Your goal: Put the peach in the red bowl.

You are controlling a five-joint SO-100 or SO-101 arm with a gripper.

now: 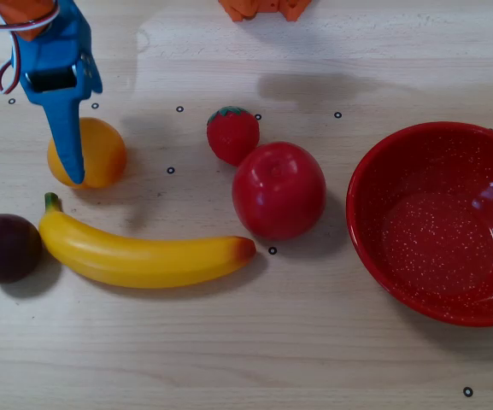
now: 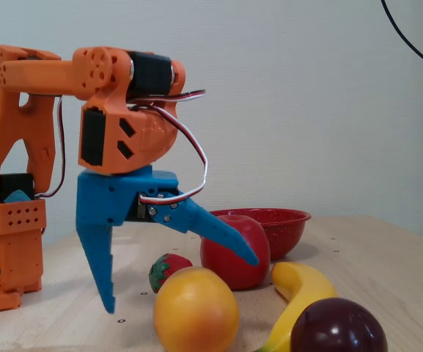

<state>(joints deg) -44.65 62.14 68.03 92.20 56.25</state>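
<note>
Beside the round yellow-orange glossy peach (image 1: 88, 153), overhead, the blue gripper (image 1: 74, 175) hangs above its left half; the wide speckled red bowl (image 1: 438, 220) lies well apart rightward, past one banana (image 1: 139, 251), apple (image 1: 278, 190), strawberry (image 1: 232, 134) and plum (image 1: 4, 248) on the tabletop (image 1: 255, 342). From the fixed view, the jaws spread wide over the peach (image 2: 196, 311), empty. Approach step, I judge: lower, then close.

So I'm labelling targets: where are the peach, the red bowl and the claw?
peach (image 1: 101, 152), overhead view, its right half.
red bowl (image 1: 438, 231), overhead view, speckled inner floor.
claw (image 2: 180, 286), fixed view, between open fingertips.
</note>
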